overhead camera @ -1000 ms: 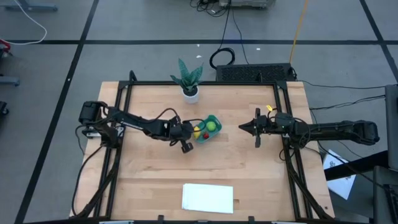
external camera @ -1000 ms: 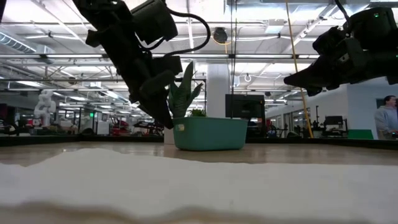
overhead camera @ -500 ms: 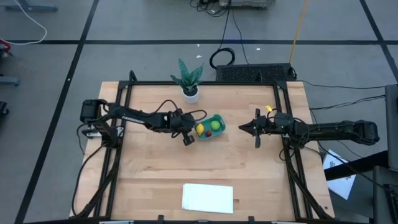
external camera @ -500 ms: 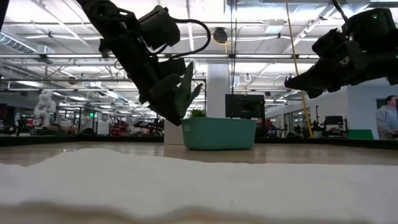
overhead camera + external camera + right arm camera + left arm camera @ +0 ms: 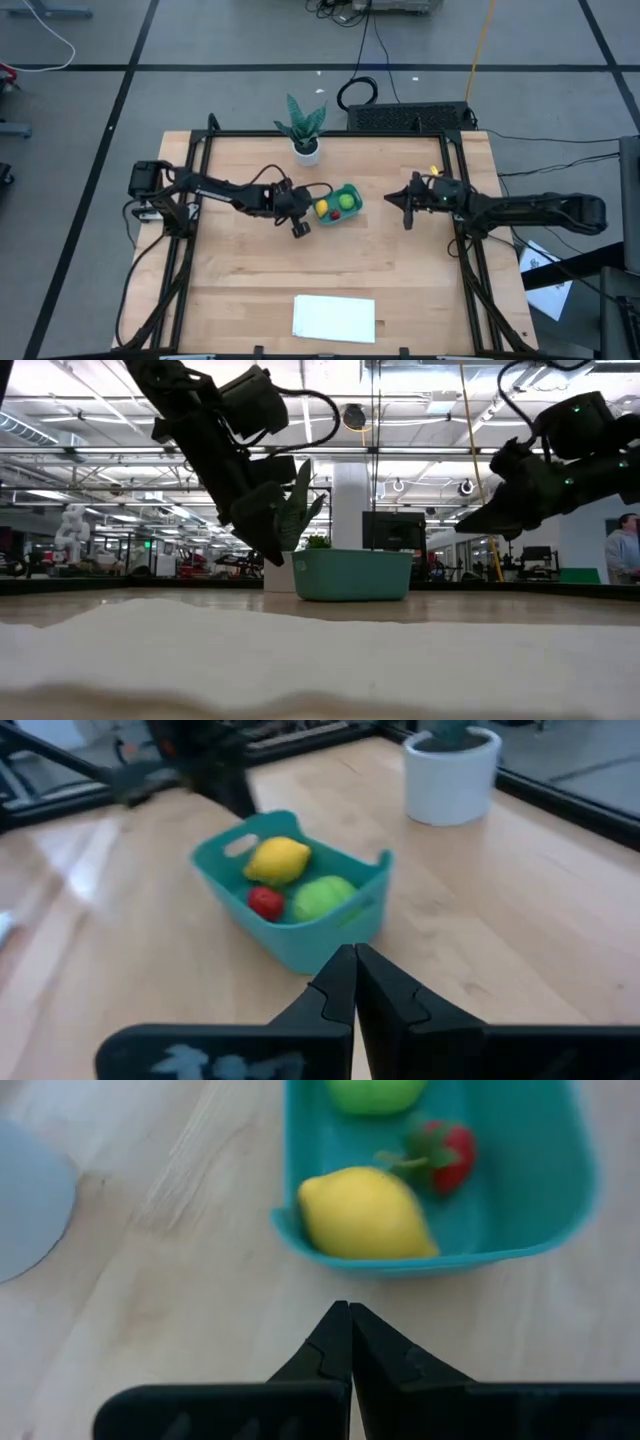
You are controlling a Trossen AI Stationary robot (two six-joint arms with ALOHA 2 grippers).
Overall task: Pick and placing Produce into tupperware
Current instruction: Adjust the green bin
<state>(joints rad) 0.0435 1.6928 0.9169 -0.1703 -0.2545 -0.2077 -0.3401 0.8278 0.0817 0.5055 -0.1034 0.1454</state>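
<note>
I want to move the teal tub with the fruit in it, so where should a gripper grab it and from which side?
Grip the tupperware by the end wall with the handle slot, beside the lemon. Come from above, one finger inside and one outside the thin upright rim. That end faces the left gripper, now shut just short of it, so it seems best placed.

A: Table (image 5: 380, 260) surface?
B: Pale wood, matt, visible grain.
A: Tupperware (image 5: 300, 945)?
B: Smooth teal plastic, slight sheen. Lemon (image 5: 365, 1215) smooth, glossy; gripper fingers (image 5: 335, 1345) matt black
</note>
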